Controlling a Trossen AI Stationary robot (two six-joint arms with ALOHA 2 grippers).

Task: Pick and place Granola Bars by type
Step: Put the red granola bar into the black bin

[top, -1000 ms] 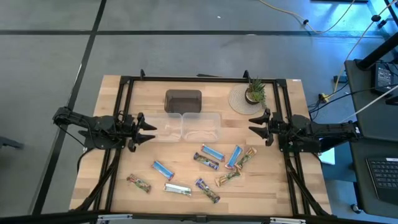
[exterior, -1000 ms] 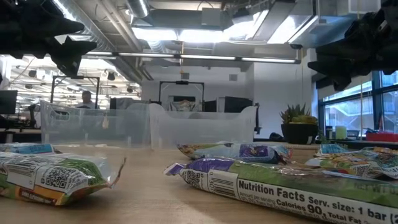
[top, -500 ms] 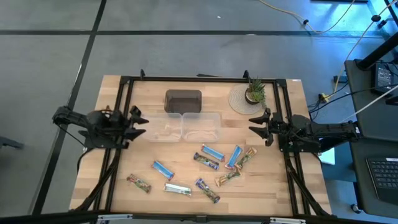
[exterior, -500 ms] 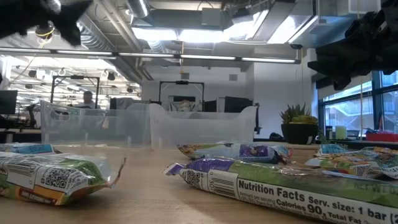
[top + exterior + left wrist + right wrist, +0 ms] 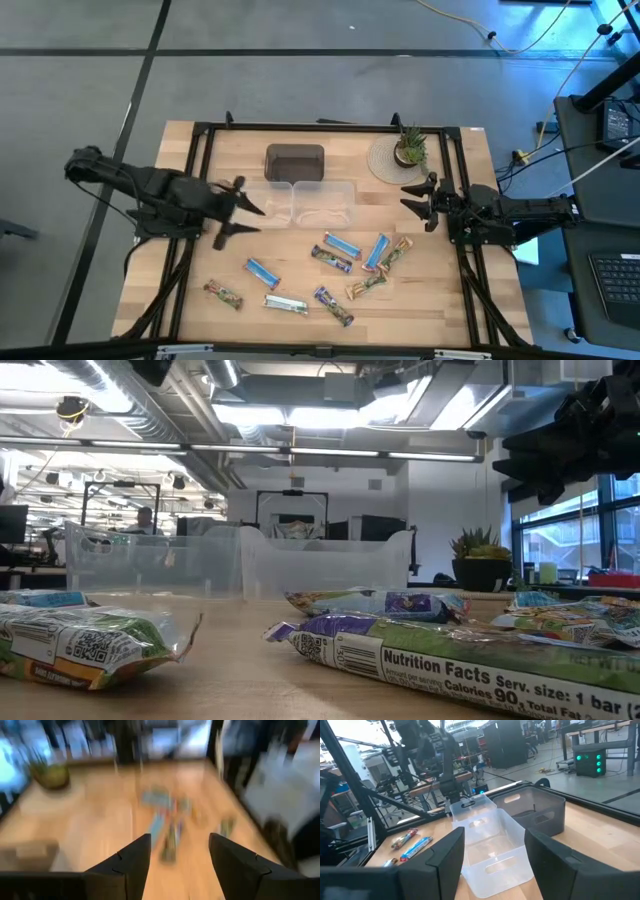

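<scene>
1. High view: nine or so Granola Bars point(image 5: 343, 246) scattered flat on the near half of the counter point(image 5: 450, 300), none yet in the two clear tubs point(image 5: 300, 203) or the dark tray point(image 5: 294, 163) behind them. Left gripper point(image 5: 243, 211) at the tubs' left edge, jaws apart, holding nothing. Nearest bar, the blue-white bar point(image 5: 263, 271), just forward and slightly right of those jaws, long axis diagonal, running from rear-left to front-right. Right gripper point(image 5: 416, 202) beside the potted plant point(image 5: 409, 148), jaws apart and empty; main cluster of bars forward and left of it, two by its side lying steeply diagonal.

2. Low view: wrapped bars in the foreground, tubs standing behind them, nothing visible inside. Right gripper point(image 5: 545, 460) up in a top corner, well above the bars; left one barely in frame.

3. Left wrist view: blurred; two dark fingers point(image 5: 131, 862) spread, bars ahead between them, long axes mostly pointing away.

4. Right wrist view: jaws spread, tubs straight ahead, two bars to their left on the wood, side by side.

Likely closer to the blue-white bar: the left arm.
</scene>
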